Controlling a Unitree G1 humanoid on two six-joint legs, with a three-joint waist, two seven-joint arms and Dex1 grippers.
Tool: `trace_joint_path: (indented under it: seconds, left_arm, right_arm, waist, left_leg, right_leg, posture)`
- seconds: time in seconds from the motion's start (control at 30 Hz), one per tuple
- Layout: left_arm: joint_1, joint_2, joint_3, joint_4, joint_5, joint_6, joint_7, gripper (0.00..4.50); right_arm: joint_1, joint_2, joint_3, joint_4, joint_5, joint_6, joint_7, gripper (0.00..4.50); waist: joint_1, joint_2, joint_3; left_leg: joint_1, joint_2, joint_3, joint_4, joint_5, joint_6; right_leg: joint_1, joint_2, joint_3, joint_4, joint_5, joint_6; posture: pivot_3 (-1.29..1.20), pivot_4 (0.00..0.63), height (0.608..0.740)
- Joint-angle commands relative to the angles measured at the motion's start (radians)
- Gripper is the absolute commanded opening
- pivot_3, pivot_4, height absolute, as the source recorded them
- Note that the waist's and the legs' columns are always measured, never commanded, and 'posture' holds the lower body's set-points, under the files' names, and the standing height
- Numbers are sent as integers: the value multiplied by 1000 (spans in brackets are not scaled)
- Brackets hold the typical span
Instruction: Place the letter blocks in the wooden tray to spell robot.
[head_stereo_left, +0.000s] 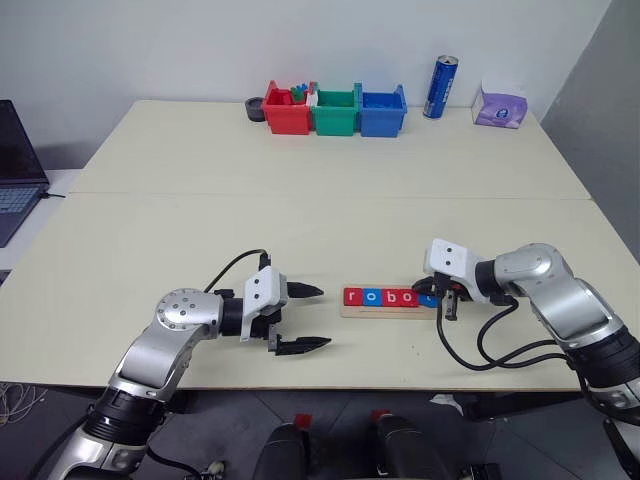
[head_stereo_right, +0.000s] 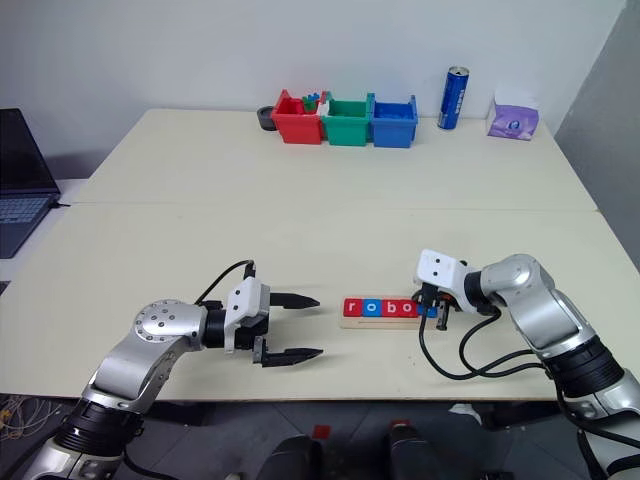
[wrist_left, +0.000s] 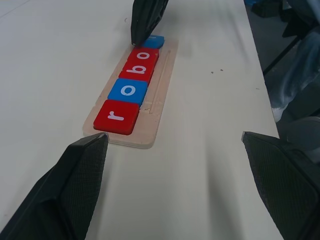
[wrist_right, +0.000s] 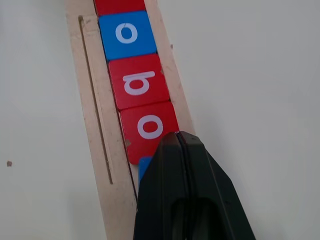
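On the table (head_stereo_left: 300, 215) near its front edge, wooden tray (wrist_left: 160, 95) lies flat between both arms. Left gripper (head_stereo_left: 305, 318) hovers just left of tray, fingers spread wide, holding nothing. Right gripper (wrist_right: 179, 145) fingers pressed together, tip over tray's right end above a blue tile. Letter blocks (wrist_left: 132, 82) in a row on tray: red r, blue o, red b, red o, blue last one mostly hidden.
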Motion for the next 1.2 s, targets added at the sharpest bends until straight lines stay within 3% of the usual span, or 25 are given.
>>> trace_joint_path:
  seconds: [0.03,0.33,0.5,0.63,1.2]
  left_arm:
    - [-2,2,17,-21,-8,-19,0,4500]
    - [4,3,18,-11,-7,-34,-4,4500]
    - [19,9,25,-9,-8,-42,-4,4500]
    - [28,14,32,-8,-7,-39,-2,4500]
    - [38,26,49,-11,-6,-33,7,4500]
  right_arm:
    - [-18,-18,-14,-17,-7,-16,17,19]
    - [-26,-11,-90,-92,72,60,29,19]
    - [61,-158,-110,-131,35,14,58,19]
    - [102,-199,-101,-119,3,-24,41,19]
    - [45,-101,-35,-27,-52,-87,58,19]
  waist:
    - [0,0,0]
    - [0,0,0]
    - [5,0,0]
    - [2,0,0]
    - [-1,0,0]
  left_leg:
    - [0,0,0,0,0,0]
    - [0,0,0,0,0,0]
    - [0,0,0,0,0,0]
    - [0,0,0,0,0,0]
    - [1,0,0,0,0,0]
  right_leg:
    - [0,0,0,0,0,0]
    - [0,0,0,0,0,0]
    - [0,-1,-1,-1,0,-1]
    - [0,-1,0,0,-1,1]
    - [0,-1,1,0,0,0]
  posture:
    - [0,150,740]
    - [0,150,740]
    - [0,150,740]
    - [0,150,740]
    - [0,150,740]
